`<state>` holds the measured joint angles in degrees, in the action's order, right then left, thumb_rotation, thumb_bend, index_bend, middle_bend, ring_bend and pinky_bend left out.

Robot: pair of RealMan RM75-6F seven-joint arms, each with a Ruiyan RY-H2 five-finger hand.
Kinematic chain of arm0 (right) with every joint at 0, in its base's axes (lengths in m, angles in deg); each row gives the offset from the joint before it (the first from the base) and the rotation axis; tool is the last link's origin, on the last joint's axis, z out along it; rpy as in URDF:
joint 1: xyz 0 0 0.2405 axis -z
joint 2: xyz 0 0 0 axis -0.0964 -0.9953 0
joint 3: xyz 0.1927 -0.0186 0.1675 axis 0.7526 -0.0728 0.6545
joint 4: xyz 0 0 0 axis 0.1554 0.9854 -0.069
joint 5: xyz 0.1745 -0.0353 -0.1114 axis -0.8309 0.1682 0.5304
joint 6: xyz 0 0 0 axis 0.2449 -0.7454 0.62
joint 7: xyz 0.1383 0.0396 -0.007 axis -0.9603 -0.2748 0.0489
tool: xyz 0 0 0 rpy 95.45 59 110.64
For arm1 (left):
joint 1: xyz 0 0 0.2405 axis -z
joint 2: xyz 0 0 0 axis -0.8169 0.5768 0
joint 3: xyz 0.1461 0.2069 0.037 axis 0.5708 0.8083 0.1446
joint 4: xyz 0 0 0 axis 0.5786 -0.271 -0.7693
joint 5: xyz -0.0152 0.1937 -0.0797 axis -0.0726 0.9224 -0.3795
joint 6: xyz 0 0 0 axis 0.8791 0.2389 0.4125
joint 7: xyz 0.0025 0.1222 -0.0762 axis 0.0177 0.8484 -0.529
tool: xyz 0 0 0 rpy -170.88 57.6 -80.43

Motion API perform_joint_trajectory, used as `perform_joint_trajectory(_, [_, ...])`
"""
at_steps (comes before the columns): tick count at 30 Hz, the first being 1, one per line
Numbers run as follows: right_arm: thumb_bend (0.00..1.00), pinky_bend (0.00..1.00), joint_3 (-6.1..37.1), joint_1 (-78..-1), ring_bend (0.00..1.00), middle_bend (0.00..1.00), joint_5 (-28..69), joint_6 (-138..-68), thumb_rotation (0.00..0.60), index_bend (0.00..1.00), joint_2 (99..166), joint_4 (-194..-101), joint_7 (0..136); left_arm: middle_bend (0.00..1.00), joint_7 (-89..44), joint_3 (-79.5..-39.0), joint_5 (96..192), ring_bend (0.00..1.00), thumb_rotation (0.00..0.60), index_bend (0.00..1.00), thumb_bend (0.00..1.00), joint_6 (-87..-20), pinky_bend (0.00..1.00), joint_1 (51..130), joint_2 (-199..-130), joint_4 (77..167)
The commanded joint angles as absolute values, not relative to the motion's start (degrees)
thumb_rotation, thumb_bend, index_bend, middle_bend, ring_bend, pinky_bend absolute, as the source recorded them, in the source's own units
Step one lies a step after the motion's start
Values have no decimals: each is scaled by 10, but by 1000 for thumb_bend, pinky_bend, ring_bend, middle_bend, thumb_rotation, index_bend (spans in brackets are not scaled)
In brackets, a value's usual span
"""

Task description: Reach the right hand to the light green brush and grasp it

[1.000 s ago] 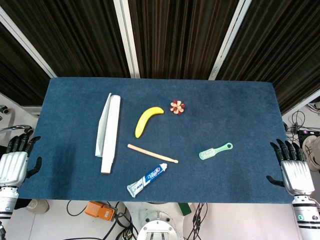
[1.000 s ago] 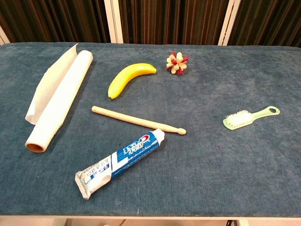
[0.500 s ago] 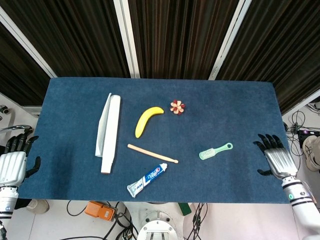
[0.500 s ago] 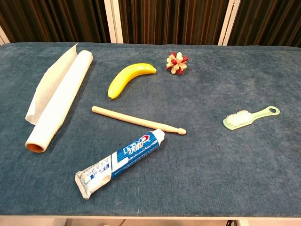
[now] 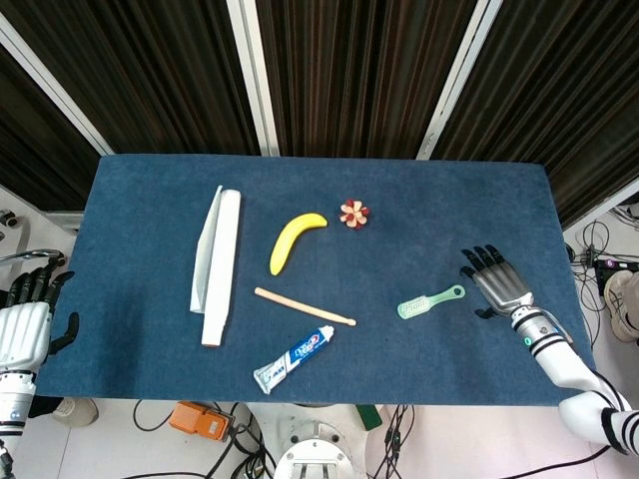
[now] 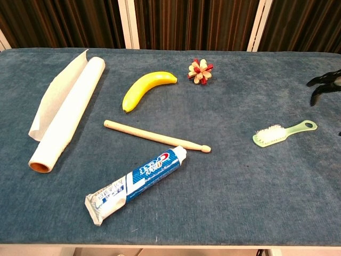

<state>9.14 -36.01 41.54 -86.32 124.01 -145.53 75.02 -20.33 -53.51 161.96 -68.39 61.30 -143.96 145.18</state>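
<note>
The light green brush (image 5: 430,301) lies flat on the blue table (image 5: 150,200), right of centre, with its ringed handle pointing right; the chest view shows the same brush (image 6: 283,133) with white bristles at its left end. My right hand (image 5: 495,282) hovers just right of the handle, fingers spread, holding nothing, a small gap from the brush. Only its dark fingertips (image 6: 324,81) enter the chest view at the right edge. My left hand (image 5: 25,324) rests off the table's left edge, fingers apart, empty.
A roll of white paper (image 5: 216,261) lies at the left. A banana (image 5: 292,239), a small red-and-cream flower-like toy (image 5: 353,214), a wooden stick (image 5: 304,306) and a toothpaste tube (image 5: 293,359) sit around the middle, all left of the brush.
My right hand has moved from beyond the table's right edge in over the cloth, leftward toward the brush handle. The brush and left hand have not moved.
</note>
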Motion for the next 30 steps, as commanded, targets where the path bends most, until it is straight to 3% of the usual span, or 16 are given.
perform_joint_trajectory(1, [338,74,84,-373,50,102,434,-865,600,376,1262,-1435,726,16,-203,-535,1619,0,600,157,436,-684,5,613,-1439,1452])
perform_joint_trajectory(13, [454,76,67,-400,50,102,461,-870,600,494,1305,-1387,669,16,-203,-538,1609,0,600,157,436,-681,5,613,-1439,1455])
perform_joint_trajectory(30, [464,83,52,-415,54,102,467,-876,600,539,1329,-1360,630,16,-208,-539,1606,0,600,157,436,-678,5,613,-1437,1460])
